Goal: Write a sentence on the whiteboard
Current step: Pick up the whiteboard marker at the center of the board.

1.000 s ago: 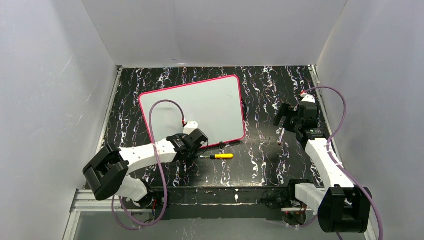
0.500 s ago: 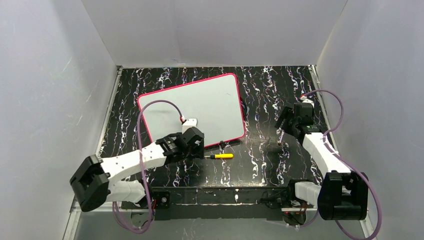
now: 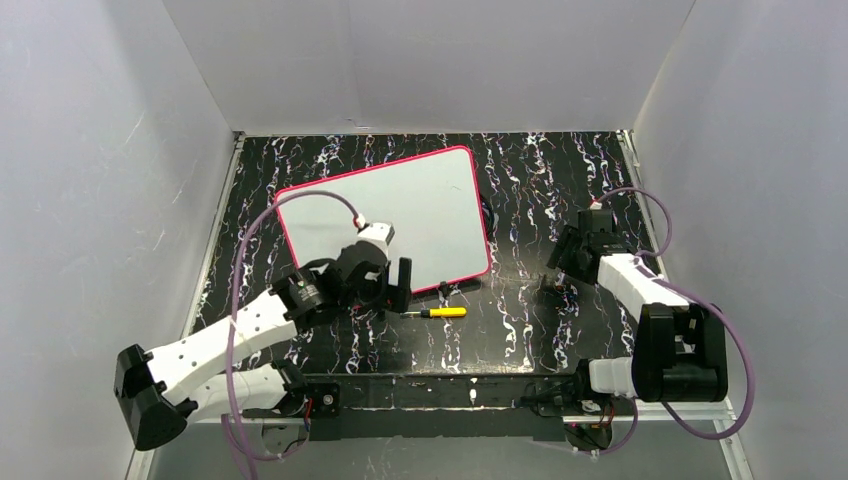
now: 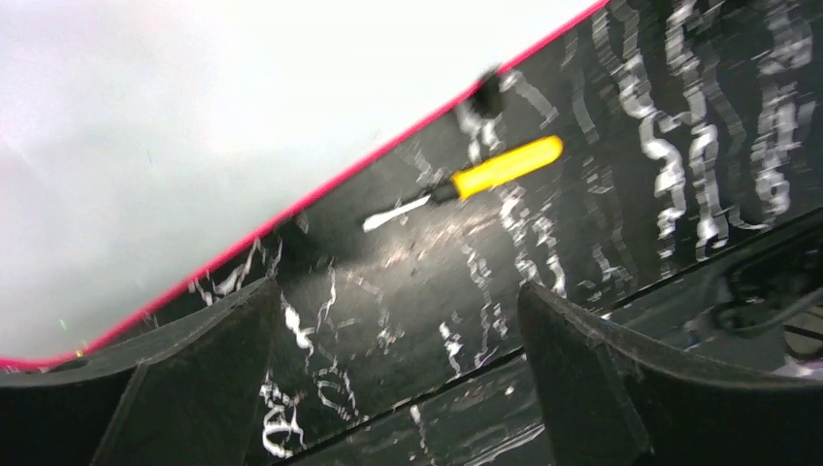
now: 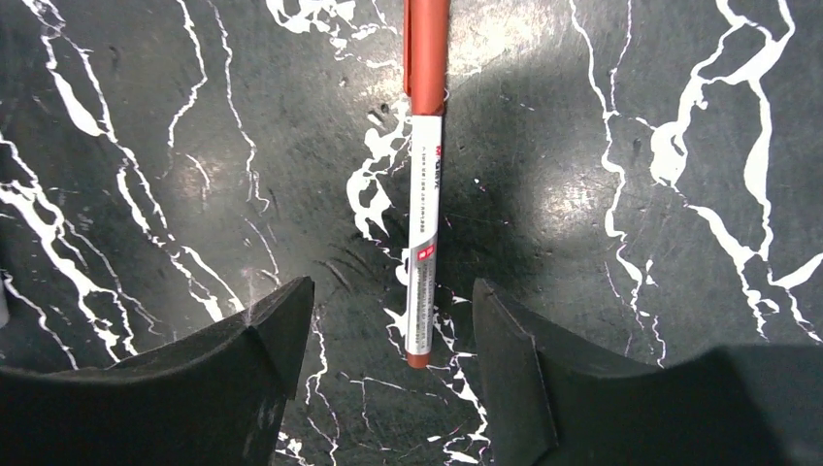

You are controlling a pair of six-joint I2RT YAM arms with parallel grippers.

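**Both pairs of fingers spread; board flat at back left**

White walls (image 3: pixel 100 200) box the marbled black tabletop (image 3: pixel 520 330) on three sides. The whiteboard (image 3: pixel 400 215) lies flat and skewed toward the back left. A strip of tabletop runs between its right rim and the right arm (image 3: pixel 630 275). Its face looks plain white, with a thin pink-red rim, rounded corners and a small black clip (image 4: pixel 488 89) on the near edge. The left fingers (image 4: pixel 184 388) hang spread wide just off that near edge, gripping nothing. A yellow-handled screwdriver (image 4: pixel 485 173) lies beside the rim. The right fingers (image 5: pixel 243 359) stand apart on either side of a red-capped marker (image 5: pixel 424 194) lying on the tabletop, touching it on neither side.
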